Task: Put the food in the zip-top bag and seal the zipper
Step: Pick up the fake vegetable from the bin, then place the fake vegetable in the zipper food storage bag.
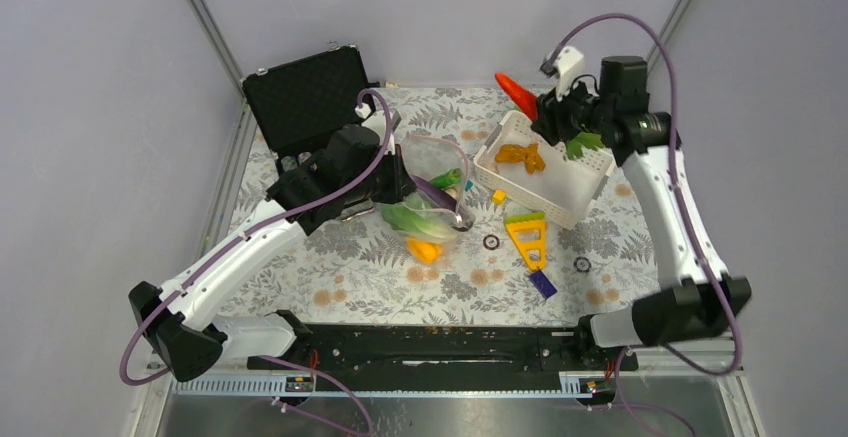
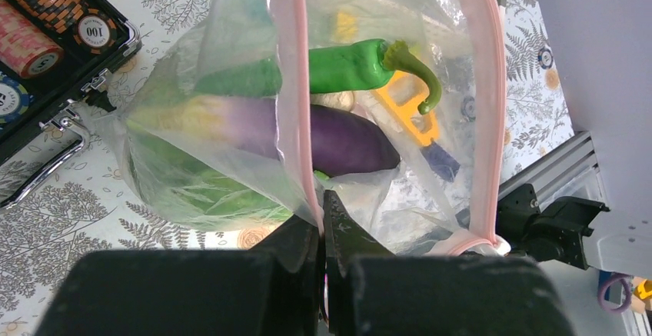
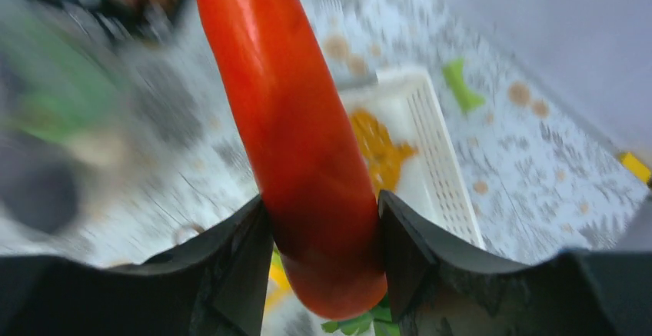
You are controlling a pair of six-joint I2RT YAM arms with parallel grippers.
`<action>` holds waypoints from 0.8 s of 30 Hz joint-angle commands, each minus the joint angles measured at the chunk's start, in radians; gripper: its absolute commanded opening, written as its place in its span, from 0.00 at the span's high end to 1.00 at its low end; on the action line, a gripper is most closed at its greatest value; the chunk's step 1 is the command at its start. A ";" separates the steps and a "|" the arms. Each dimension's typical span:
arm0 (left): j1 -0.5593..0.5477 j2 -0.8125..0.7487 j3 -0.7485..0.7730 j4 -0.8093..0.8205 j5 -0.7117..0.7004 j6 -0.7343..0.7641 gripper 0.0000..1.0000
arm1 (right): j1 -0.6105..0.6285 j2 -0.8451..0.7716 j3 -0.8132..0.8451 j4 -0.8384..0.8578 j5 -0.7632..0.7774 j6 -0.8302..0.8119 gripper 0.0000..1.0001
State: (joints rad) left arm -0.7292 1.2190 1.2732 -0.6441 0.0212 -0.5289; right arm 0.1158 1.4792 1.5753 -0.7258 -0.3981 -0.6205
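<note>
2 pincers each hold something. The left pincer is clamped fully shut on the pink zipper of the zip-top bag. The bag rests on the table with a green pepper, purple eggplant and lettuce leaf inside. The right pincer, part open, grips the red carrot in the air near the white basket, where an orange lumpy piece lies.

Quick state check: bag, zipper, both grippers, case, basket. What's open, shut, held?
Bag: open, vegetables inside.
Zipper: unsealed, its two sides apart.
Left gripper: shut on the bag's rim.
Right gripper: part open, gripping the carrot, held in the air.
Case: lid open.
Basket: upright, orange piece inside.
</note>
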 commanded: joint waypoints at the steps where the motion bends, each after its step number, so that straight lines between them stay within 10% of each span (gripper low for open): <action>1: 0.004 -0.026 0.006 0.059 -0.004 -0.041 1.00 | 0.085 -0.203 -0.072 0.405 -0.199 0.585 0.67; 10: 0.005 -0.065 -0.006 0.051 -0.014 -0.073 1.00 | 0.340 -0.407 -0.363 1.110 -0.130 1.151 0.67; 24: 0.003 -0.089 -0.030 0.090 0.002 -0.099 1.00 | 0.624 -0.190 -0.445 1.429 0.093 1.215 0.69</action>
State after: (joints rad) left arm -0.7292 1.1507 1.2324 -0.6239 0.0212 -0.6186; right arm 0.6884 1.2774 1.1343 0.5148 -0.3832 0.5636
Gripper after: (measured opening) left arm 0.008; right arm 0.556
